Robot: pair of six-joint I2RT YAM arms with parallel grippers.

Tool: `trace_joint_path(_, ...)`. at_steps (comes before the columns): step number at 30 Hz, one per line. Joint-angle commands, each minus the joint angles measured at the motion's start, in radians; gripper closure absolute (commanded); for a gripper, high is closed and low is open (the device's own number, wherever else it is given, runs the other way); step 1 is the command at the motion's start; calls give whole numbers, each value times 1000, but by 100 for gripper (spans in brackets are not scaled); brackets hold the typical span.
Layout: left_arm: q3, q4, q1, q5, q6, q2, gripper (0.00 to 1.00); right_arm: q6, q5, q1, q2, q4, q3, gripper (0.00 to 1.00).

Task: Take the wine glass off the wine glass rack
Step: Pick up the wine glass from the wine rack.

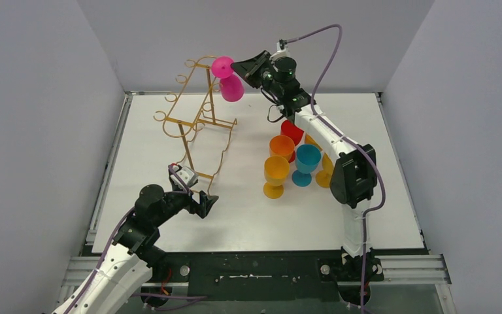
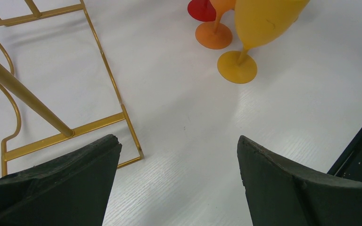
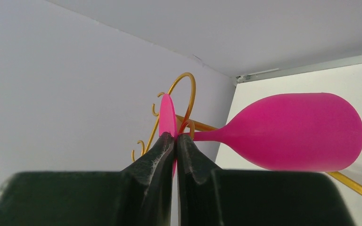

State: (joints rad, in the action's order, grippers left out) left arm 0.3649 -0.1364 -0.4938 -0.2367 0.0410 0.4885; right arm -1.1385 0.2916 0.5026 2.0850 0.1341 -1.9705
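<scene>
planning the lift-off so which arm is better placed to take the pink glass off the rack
Right. The right gripper is shut on the foot of the pink wine glass hanging high on the rack. The left gripper is open, low by the rack base.

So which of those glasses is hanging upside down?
The pink glass, hung by its foot from the rack top and pinched by the right gripper. The other glasses stand upright on the table.
</scene>
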Motion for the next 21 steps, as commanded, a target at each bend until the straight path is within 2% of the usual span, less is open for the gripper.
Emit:
trace_joint_path(1, 31, 47, 1, -6, -1, 3, 8, -69, -18, -8, -96, 93, 29, 100)
trace_joint_path(21, 37, 46, 1, 8, 4, 30, 10, -138, 1, -40, -142, 191, 147, 100)
